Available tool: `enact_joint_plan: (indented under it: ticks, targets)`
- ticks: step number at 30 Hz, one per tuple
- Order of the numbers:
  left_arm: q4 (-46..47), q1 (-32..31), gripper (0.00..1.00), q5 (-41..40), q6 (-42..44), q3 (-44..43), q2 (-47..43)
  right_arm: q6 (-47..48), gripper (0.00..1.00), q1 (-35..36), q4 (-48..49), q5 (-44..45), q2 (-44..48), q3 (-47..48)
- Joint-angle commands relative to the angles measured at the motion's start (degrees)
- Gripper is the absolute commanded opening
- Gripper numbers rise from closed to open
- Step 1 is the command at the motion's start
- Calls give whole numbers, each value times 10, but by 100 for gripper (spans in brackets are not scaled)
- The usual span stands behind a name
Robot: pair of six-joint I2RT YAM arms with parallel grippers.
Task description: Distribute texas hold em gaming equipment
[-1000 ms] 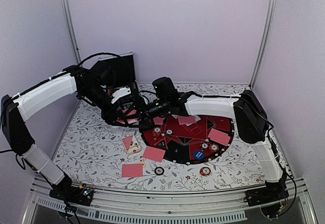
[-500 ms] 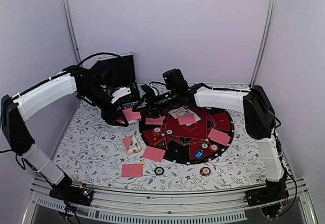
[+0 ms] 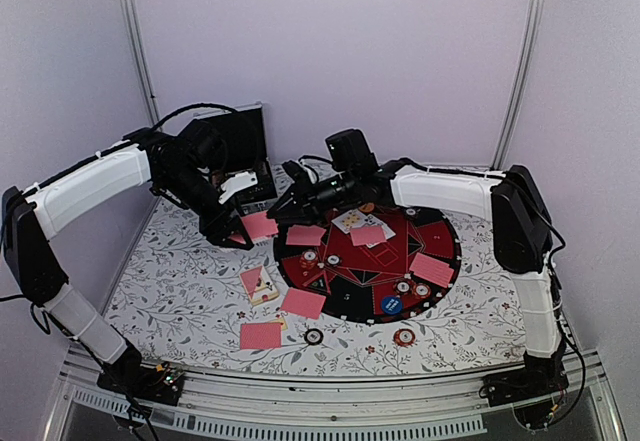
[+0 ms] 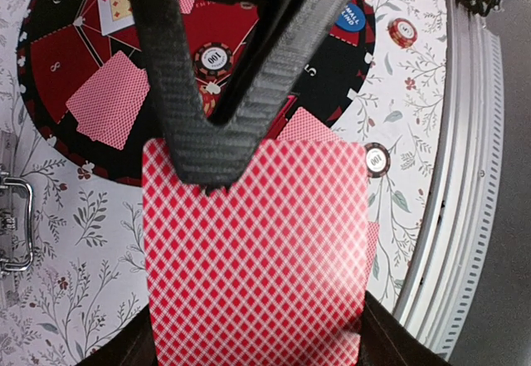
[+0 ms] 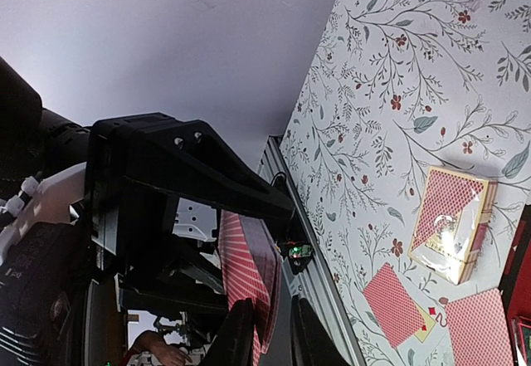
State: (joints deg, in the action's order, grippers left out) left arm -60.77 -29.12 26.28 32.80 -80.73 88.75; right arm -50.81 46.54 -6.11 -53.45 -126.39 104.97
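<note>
My left gripper (image 3: 238, 229) is shut on a small stack of pink-red-backed playing cards (image 4: 253, 250), held above the table's left side. My right gripper (image 3: 283, 204) reaches across to it. In the right wrist view the cards (image 5: 245, 266) hang edge-on between its narrowly open fingers (image 5: 241, 333), with a sliver of gap on one side. A wrapped deck (image 3: 263, 286) lies left of the mat. Single cards (image 3: 303, 303) lie face down on the cloth and mat. Striped chips (image 3: 404, 337) sit near the front edge and on the mat.
The round black-and-red mat (image 3: 440, 223) covers the table's middle right. A black case (image 3: 240, 141) stands open at the back left. A metal rail (image 3: 330, 381) runs along the near edge. Both arms cross above the cloth left of the mat.
The right arm has lifted and swung slightly away from the left gripper. Its jaws have narrowed from wide open to a slim gap round the cards' edge. The left arm has stayed still.
</note>
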Motion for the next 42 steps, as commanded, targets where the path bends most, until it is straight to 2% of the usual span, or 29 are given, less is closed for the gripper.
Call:
enact_joint_plan:
  ticks: [1,5,9,14,16,25,31,39,42]
  targets:
    - [3,3,0,8,2,-6,-10,2,17,-7,-11,-1,36,-13]
    - [4,3,0,3,2,-6,-9,-1,13,-7,-7,-10,44,-14]
    - [6,3,0,-2,-1,-6,-5,-30,14,-8,39,-33,48,-36]
    - [6,3,0,-5,0,-8,-3,-65,34,-5,83,-46,49,-60]
    - [6,3,0,-4,1,-9,-3,-64,35,-3,85,-47,49,-64]
    - [5,3,0,-6,2,-10,0,-84,22,5,111,-59,36,-58]
    - [5,3,0,-7,3,-12,0,-89,19,6,113,-62,31,-50]
    - [3,3,0,-9,4,-10,-2,-84,0,-3,103,-67,38,-48]
    - [3,3,0,-9,4,-9,-3,-84,0,-11,101,-67,45,-50]
